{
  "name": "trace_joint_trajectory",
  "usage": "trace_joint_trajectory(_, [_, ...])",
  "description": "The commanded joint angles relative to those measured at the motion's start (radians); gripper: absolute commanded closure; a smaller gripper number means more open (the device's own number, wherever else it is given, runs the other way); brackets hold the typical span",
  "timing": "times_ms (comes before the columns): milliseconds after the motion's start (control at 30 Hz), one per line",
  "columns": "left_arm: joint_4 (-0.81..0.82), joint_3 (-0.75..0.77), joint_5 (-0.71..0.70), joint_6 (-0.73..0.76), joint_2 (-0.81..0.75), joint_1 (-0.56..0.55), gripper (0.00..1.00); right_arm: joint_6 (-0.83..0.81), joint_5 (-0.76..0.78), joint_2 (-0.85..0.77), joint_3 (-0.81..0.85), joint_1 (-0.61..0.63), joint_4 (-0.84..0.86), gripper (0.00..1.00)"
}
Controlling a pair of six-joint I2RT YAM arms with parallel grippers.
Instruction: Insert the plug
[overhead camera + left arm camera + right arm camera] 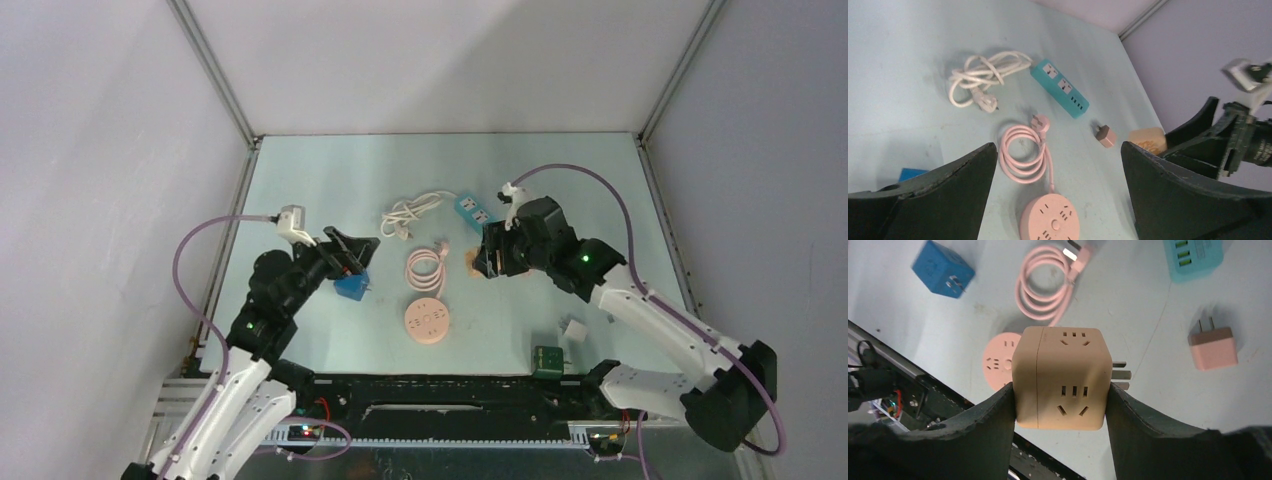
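Cube plug (pixel 1062 377), prongs (pixel 1120 375) toward pink adapter (pixel 1213 347)

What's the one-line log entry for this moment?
right gripper: shut on tan cube adapter, prongs exposed | left gripper: open, empty | teal power strip: sockets free

Tan cube socket (pixel 1063 377) clamped between both fingers (pixel 978 435), prongs sticking out sideways. Beneath: pink coiled cable (pixel 1040 295), round pink socket (pixel 998 362), blue cube plug (pixel 943 267) left, teal strip (pixel 1193 257) far, pink adapter (pixel 1213 347).
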Motion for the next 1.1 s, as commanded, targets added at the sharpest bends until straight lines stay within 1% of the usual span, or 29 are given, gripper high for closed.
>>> trace_joint_trajectory(0, [0.016,-0.006,0.07,-0.121,0.077,-0.003,0.02,0.016,0.015,-0.09,-0.034,0.003,0.152,0.54])
trace_joint_trajectory(100, [0.027,0.003,0.165,-0.209,0.148,-0.004,0.02,0.041,0.029,-0.112,-0.051,0.015,0.18,0.54])
trace_joint_trajectory(200, [0.107,-0.012,0.268,-0.308,0.21,-0.004,0.04,0.068,0.042,-0.132,-0.084,0.033,0.231,0.54])
trace_joint_trajectory(267, [0.175,-0.026,0.296,-0.359,0.233,-0.017,0.05,0.094,0.042,-0.142,-0.101,0.039,0.264,0.54])
trace_joint_trajectory(333, [0.229,-0.036,0.305,-0.357,0.243,-0.045,0.06,0.12,0.037,-0.149,-0.111,0.043,0.288,0.54])
trace_joint_trajectory(567, [0.31,-0.027,0.298,-0.306,0.261,-0.142,0.07,0.165,0.02,-0.163,-0.127,0.061,0.346,0.54])
trace_joint_trajectory(700, [0.331,-0.026,0.275,-0.175,0.254,-0.201,0.07,0.183,0.005,-0.17,-0.126,0.062,0.338,0.54])
trace_joint_trajectory(833, [0.405,-0.05,0.199,-0.035,0.222,-0.258,0.07,0.194,-0.02,-0.18,-0.128,0.062,0.327,0.54])
trace_joint_trajectory(933, [0.493,-0.072,0.209,0.158,0.198,-0.314,0.08,0.205,-0.05,-0.187,-0.128,0.059,0.321,0.54])
trace_joint_trajectory(1000, [0.502,-0.066,0.2,0.319,0.189,-0.365,0.07,0.208,-0.066,-0.192,-0.126,0.059,0.317,0.54])
trace_joint_trajectory(1033, [0.491,-0.055,0.211,0.409,0.188,-0.39,0.06,0.21,-0.074,-0.195,-0.127,0.058,0.314,0.54])
trace_joint_trajectory(1067, [0.472,-0.042,0.251,0.495,0.194,-0.407,0.05,0.21,-0.082,-0.197,-0.126,0.058,0.31,0.54])
